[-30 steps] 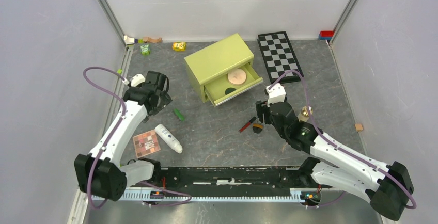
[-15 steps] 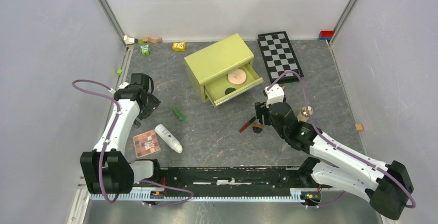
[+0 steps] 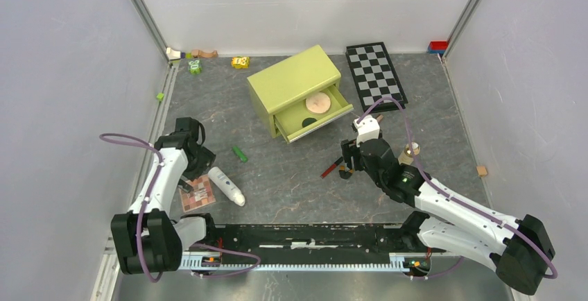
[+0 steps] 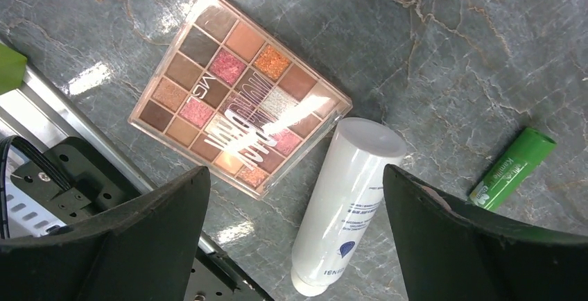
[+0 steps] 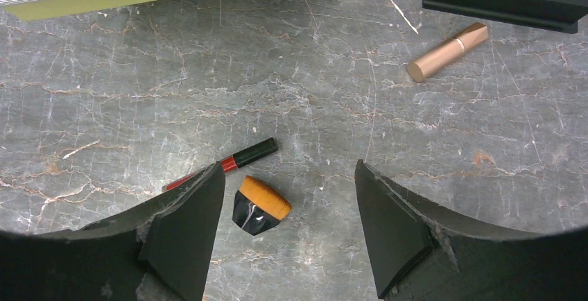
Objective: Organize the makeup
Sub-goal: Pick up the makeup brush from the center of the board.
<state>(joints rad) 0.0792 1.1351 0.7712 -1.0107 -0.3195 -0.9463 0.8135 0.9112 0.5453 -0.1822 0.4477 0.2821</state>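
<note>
We find the left pincer (image 4: 295, 191) released over the eyeshadow palette (image 4: 239, 93) and white tube (image 4: 341, 204) — near-left of the green drawer box (image 3: 291, 79); right pincer (image 5: 289, 175) released over the stubby brush (image 5: 260, 207), near-right.

The eyeshadow palette (image 4: 239, 93) bears "MG"; the green stick (image 4: 513, 169) reads "Kamille"; white tube (image 4: 343, 204) print illegible

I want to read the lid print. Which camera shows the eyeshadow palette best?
Left wrist: the eyeshadow palette is close and large, pans and lettering sharp. Top external shows it small, colours barely distinguishable. Right wrist does not show it.
</note>
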